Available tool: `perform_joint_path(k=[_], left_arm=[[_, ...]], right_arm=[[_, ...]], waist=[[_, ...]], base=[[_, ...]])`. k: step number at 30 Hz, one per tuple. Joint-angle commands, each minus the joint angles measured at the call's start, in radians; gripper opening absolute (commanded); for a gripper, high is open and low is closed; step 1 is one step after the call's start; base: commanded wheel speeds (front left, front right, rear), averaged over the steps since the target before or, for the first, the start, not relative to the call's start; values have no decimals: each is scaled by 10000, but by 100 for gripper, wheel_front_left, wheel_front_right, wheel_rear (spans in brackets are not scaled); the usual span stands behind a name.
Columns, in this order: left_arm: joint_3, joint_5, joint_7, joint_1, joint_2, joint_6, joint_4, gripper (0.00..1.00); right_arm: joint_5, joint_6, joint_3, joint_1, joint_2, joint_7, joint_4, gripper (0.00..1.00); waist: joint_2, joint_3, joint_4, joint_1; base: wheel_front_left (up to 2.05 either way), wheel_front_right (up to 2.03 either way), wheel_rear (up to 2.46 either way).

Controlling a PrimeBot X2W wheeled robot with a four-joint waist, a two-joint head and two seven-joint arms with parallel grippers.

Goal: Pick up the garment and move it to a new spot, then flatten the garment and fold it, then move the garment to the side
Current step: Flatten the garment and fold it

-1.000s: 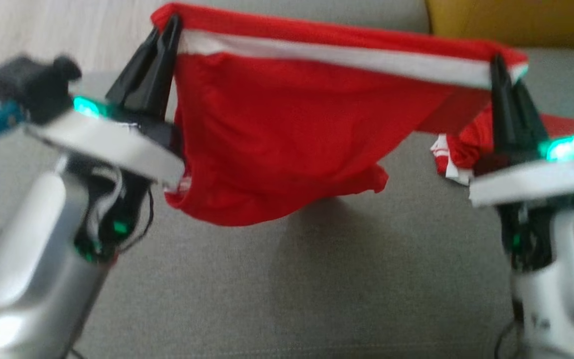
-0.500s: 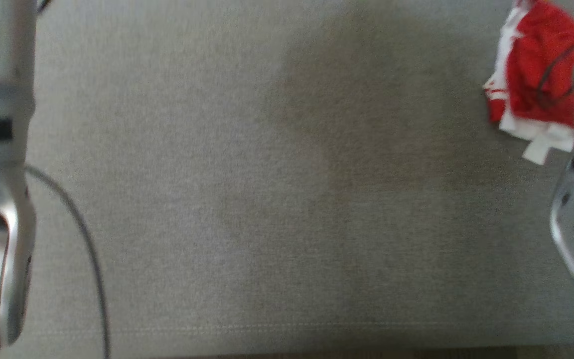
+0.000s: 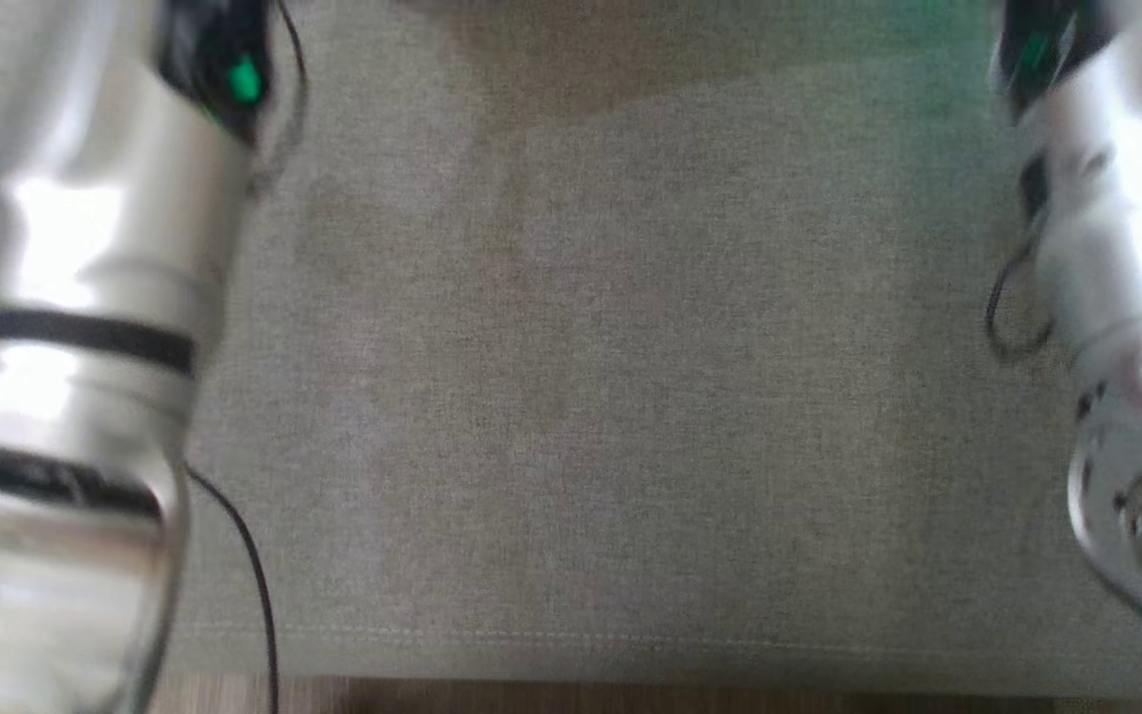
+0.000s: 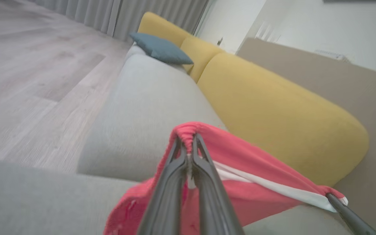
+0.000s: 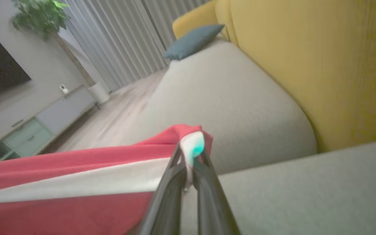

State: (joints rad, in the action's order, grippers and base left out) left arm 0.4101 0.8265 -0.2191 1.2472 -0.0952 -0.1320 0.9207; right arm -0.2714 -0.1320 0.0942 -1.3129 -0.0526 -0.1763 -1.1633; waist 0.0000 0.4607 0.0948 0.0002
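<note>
Dark-fingered left gripper [image 4: 188, 145] and right gripper [image 5: 189, 156] each pinch one end of the red white-striped cloth garment [image 5: 60, 160], stretched taut between them.

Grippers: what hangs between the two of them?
The red garment, pinched by the left gripper and the right gripper, spans the gap, its white band running along it; the left wrist view shows this.

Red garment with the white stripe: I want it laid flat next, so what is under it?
Grey fabric sofa seat shows below the red garment with a white stripe; the patch behind the hanging cloth is hidden.
</note>
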Motion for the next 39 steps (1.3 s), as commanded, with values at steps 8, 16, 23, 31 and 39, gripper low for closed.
perform_joint_path(k=[8,16,23,31,39], left_arm=[[1561,357,-280,-2174,-742,16,-703,0],[3676,422,-280,-4043,-1408,15,-1324,0],[4783,388,-316,-5120,-1807,14,-1591,0],[5416,316,-362,-6222,-2084,14,-2170,0],[5808,457,-39,-7628,-2653,275,-3601,0]], right_arm=[[-38,13,-1083,1307,-218,806,-737,0],[-617,13,-2526,2886,-904,1925,-623,0],[-1770,13,-4150,4483,-1646,3163,450,0],[-3772,13,-5991,6405,-2997,4957,2558,0],[-5563,13,-7139,8127,-4526,6829,4592,0]], waist=[[0,-909,11,-2],[0,-2042,44,-2],[0,-3041,48,-2],[0,-4079,168,-2],[0,-5077,182,-2]], base=[[0,0,0],[0,0,0],[0,0,0],[0,0,0],[0,0,0]])
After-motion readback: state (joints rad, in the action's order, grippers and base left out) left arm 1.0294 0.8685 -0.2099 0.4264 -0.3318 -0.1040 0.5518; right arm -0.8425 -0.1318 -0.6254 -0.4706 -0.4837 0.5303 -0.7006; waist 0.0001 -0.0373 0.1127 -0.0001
